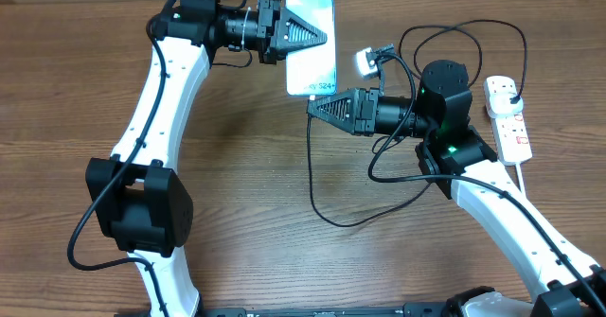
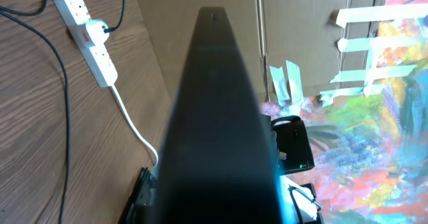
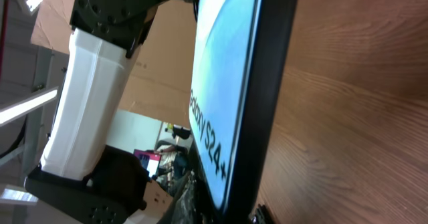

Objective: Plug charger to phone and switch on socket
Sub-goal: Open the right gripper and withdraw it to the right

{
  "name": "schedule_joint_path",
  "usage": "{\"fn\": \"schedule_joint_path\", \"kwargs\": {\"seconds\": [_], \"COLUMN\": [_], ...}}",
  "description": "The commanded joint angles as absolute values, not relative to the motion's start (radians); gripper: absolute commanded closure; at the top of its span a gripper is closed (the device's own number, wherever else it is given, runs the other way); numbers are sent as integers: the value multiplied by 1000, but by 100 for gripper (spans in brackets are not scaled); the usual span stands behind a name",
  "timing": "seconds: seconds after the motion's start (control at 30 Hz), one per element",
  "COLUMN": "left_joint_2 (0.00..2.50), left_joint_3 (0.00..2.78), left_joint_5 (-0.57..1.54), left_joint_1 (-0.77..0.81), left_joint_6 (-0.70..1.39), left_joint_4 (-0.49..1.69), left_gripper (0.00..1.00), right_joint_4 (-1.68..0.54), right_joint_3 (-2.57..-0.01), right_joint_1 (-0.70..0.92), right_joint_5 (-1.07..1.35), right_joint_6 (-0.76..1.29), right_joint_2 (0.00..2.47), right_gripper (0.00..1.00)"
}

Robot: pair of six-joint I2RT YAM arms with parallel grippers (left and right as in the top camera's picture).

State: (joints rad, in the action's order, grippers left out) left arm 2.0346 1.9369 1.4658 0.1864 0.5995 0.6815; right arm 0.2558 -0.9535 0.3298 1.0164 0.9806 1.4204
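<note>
The left tool (image 1: 324, 37) is clenched, with its tips laid over the upper part of the phone (image 1: 317, 73). The phone is gripped. The phone is seen above the tabletop (image 1: 237, 166), held in that tool and just beyond the tip of the right tool (image 1: 311, 110). The right tool is clenched on the thin end of the charger (image 1: 311, 166), beside the phone's lower edge. The cable is looped below and behind this tool. The socket (image 1: 511, 128) is placed well to its right, with a plug inserted.
</note>
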Motion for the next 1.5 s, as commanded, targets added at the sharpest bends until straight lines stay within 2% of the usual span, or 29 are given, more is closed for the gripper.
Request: {"fn": "schedule_joint_path", "kwargs": {"seconds": [0.0,0.23,0.53,0.7,0.93,1.17,1.47], "left_joint_2": [1989,1989,1989,1989,1989,1989,1989], "left_joint_3": [1950,1950,1950,1950,1950,1950,1950], "left_joint_5": [1581,1560,1395,1262,1061,968,964], "left_joint_1": [237,242,199,194,191,190,190], "left_joint_6": [575,529,469,411,356,336,336], "left_joint_4": [694,694,710,805,943,997,999], "left_gripper": [96,96,96,96,96,96,96], "right_joint_4": [283,234,-231,-506,-760,-809,-772], "right_joint_3": [-970,-970,-970,-970,-970,-970,-970], "right_joint_1": [308,308,307,307,307,307,307], "right_joint_5": [820,843,802,576,130,34,-7], "right_joint_6": [995,940,535,384,391,392,392], "right_joint_2": [1431,1431,1431,1431,1444,1569,1746], "right_gripper": [96,96,96,96,96,96,96]}}
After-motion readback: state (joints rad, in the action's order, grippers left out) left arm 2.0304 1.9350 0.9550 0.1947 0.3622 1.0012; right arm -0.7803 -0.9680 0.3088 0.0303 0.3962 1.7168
